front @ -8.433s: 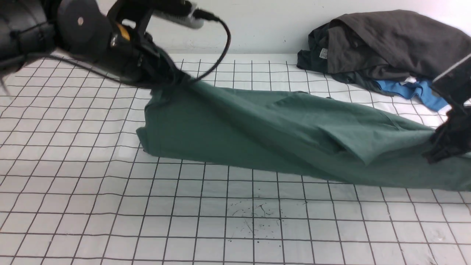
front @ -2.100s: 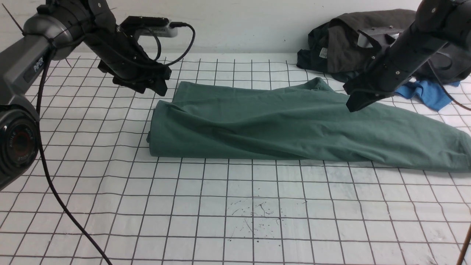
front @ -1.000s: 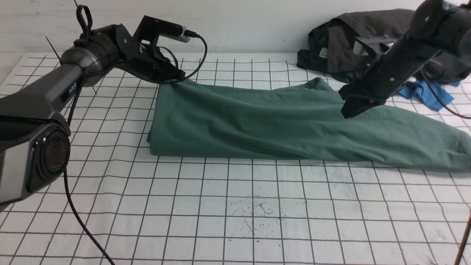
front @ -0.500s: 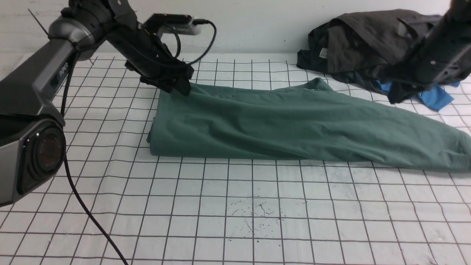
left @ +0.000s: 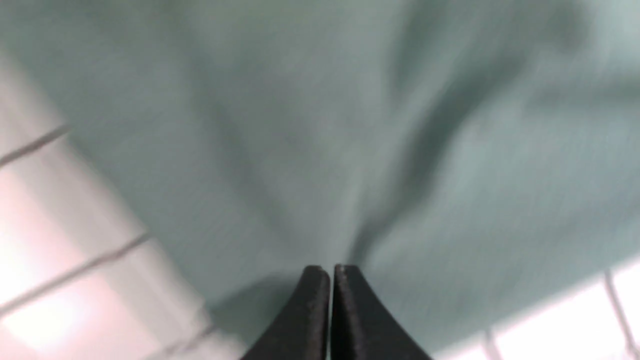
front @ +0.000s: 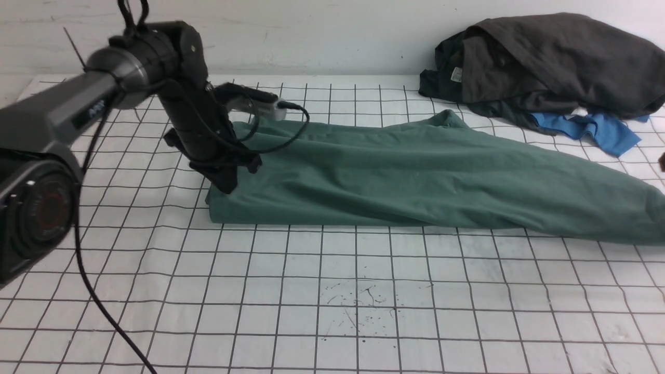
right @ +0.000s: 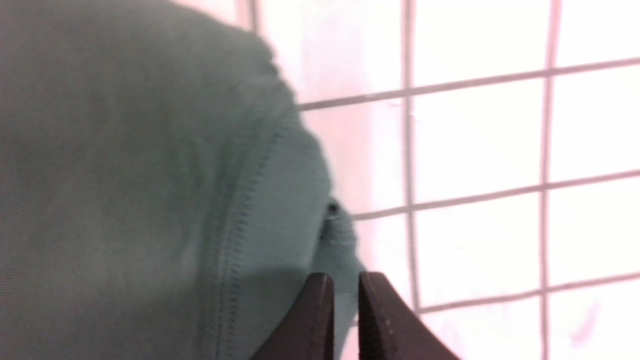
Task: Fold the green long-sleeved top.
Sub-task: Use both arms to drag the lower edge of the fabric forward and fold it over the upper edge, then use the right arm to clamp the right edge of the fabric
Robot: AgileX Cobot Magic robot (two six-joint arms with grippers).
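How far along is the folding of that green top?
Partway. The green top already lies folded lengthwise into a long band. The left pincer is shut and empty at its left end, the cloth puckering at its tip. Left to do: folding the band crosswise into a compact bundle.

the long-sleeved top [front: 415, 176] lies across the middle of the gridded table [front: 311, 291], from left of centre to the right edge. the left gripper [front: 227, 182] touches its left end; the right gripper [right: 346, 281] is at its hem on the right. behind it, against the wall [front: 337, 31], sits a pile of garments [front: 545, 57], with a small garment [front: 597, 130] at the pile's front.
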